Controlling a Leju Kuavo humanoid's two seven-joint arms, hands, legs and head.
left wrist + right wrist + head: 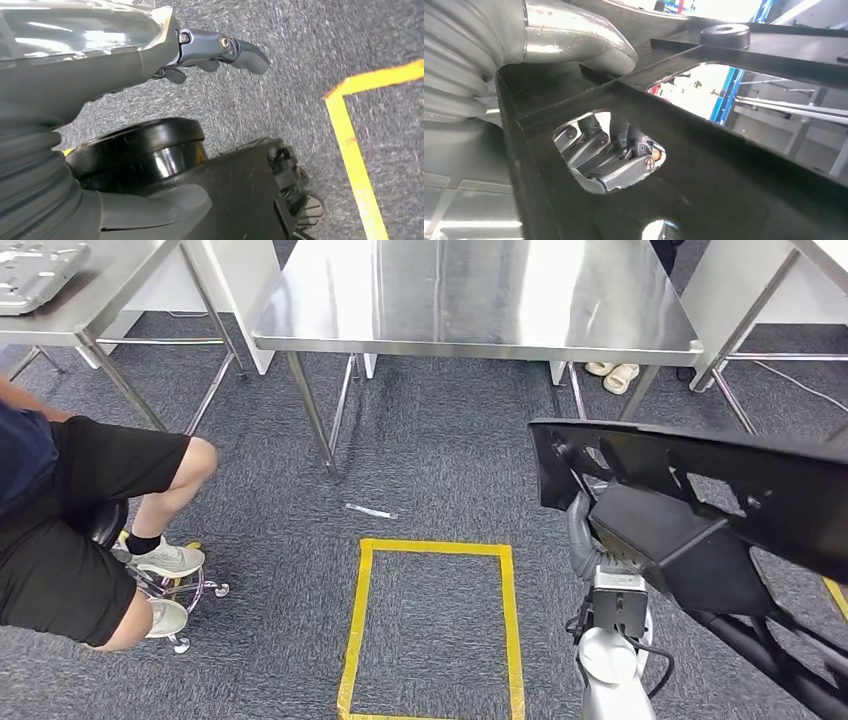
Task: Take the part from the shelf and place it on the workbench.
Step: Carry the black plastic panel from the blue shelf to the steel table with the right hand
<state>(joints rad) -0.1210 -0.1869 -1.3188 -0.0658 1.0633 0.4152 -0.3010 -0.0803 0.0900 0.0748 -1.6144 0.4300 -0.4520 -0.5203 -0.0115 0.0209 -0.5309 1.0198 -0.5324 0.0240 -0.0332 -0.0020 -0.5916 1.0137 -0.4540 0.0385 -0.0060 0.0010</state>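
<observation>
A person (80, 530) is seated on a stool at the left, legs out over the carpet; a grey tray (35, 275) lies on the left table (110, 300). That side should be given a wide berth on the approach.

The left hand (220, 52) hangs over the carpet, its fingers (250, 57) loosely extended with nothing in them. It is not needed for the carry, but could be brought under the part's free end if sag is seen.

A yellow tape box (432, 625) is marked on the floor in front of the middle table (470, 300), probably the stand point. The feet should be squared in it before any reach is made. The steel top shows bare, so a drop spot near the front edge is judged easiest.

The part (700, 480), a long black plastic panel with cut-outs, is held at the right, off the floor and short of the table, steeply tilted. The right hand (611, 160) is wrapped on it: thumb over the top face, fingers (624, 172) seen through a cut-out from below. The grip is near one end, so the long overhang is likely to swing; slow turning is advised. The panel should be lifted clear of the table edge, laid flat, and released only once its weight is fully borne.
</observation>
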